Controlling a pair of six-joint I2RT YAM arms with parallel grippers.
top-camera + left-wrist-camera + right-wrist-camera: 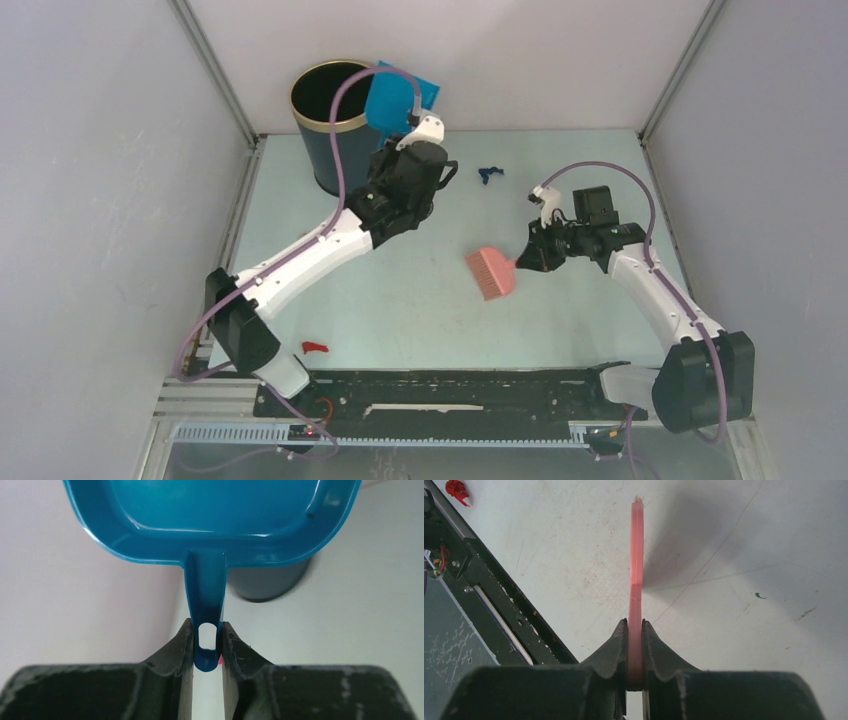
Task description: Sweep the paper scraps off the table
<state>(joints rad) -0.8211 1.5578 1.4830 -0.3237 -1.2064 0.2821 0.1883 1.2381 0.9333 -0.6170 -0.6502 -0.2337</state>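
My left gripper [412, 128] is shut on the handle of the blue dustpan [400, 98] and holds it raised and tilted at the rim of the dark bin [330, 125]; in the left wrist view the dustpan [210, 515] fills the top, gripper [206, 647]. My right gripper [527, 255] is shut on the pink hand brush [491, 272], bristles over the table [420, 290]; it shows edge-on in the right wrist view [636, 570], gripper [635, 630]. A red paper scrap [315, 348] lies near the front left, also seen in the right wrist view [458, 490]. A dark blue scrap [489, 174] lies at the back.
The dark round bin stands at the back left corner against the white wall. A black rail [450, 392] runs along the table's near edge. A tiny green fleck [760, 596] lies on the table right of the brush.
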